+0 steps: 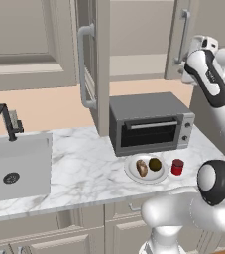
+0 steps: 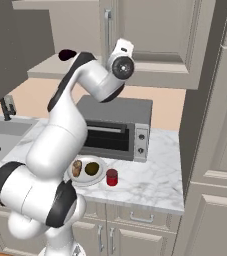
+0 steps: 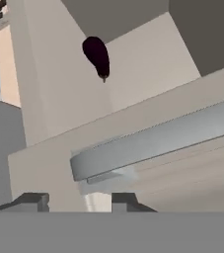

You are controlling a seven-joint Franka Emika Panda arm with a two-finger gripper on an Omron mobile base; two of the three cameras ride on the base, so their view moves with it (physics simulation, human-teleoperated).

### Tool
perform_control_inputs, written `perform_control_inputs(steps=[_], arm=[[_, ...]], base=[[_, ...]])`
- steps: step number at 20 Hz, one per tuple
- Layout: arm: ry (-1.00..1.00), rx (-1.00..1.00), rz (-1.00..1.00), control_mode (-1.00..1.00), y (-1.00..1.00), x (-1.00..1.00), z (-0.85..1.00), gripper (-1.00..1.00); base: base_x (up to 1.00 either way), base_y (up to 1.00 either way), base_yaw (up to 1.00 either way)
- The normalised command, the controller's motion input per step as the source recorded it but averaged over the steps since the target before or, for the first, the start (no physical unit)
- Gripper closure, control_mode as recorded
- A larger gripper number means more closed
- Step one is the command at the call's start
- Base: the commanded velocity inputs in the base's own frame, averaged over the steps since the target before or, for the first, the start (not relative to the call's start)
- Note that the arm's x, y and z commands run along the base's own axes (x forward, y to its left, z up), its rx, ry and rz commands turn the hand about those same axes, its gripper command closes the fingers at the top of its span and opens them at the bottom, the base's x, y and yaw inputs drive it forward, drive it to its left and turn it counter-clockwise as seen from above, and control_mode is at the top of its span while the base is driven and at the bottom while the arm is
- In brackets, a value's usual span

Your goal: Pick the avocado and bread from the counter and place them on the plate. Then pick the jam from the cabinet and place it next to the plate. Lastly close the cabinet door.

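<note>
Kitchen, left base view: marble counter [image 1: 79, 163] ran under the beige wall cabinet [image 1: 134, 64], with the grey toaster oven [image 1: 151, 123] as landmark.
Plate: the plate [image 1: 132, 171] sat just in front of the toaster oven, holding the bread [image 1: 141, 167] and the avocado [image 1: 155, 164] side by side.
Jam: the jam [image 1: 177, 166] stood on the counter just right of the plate, apart from its rim.
Doors: the cabinet door [image 1: 180, 39] above and right of the toaster oven stood closed, its bar handle [image 1: 185, 34] running vertically; an open door [image 1: 98, 64] hung above the oven's left end.
Arm: the wrist reached up to that right-hand door, close against its handle.

Kitchen, right base view: the same counter, seen from the other side.
Food: bread, avocado and jam lay below and in front of the toaster oven, well below the raised hand.
Hand: it pointed away toward the cabinet above the oven; the fingers themselves were hidden.

Cabinet, hand view: the handle crossed the picture as a long pale bar just beyond the gripper [image 3: 79, 200].
Axis: the bar ran roughly parallel to the line between the two fingertips.
Grip: the tips stood well apart, open, with nothing visible between them.
Judgement: only the door remained; backing away from the right-hand door looked like the coming move.
</note>
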Motion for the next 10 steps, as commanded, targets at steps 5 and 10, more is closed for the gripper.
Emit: perform_control_inputs(steps=[5,10], arm=[[0.00,0.16,-0.06,-1.00,-0.53,-0.08,0.34,-1.00],[0.00,0.15,-0.04,-1.00,-0.46,-0.69,0.19,-1.00]], base=[[0.00,0.00,0.00],[0.00,0.00,0.00]])
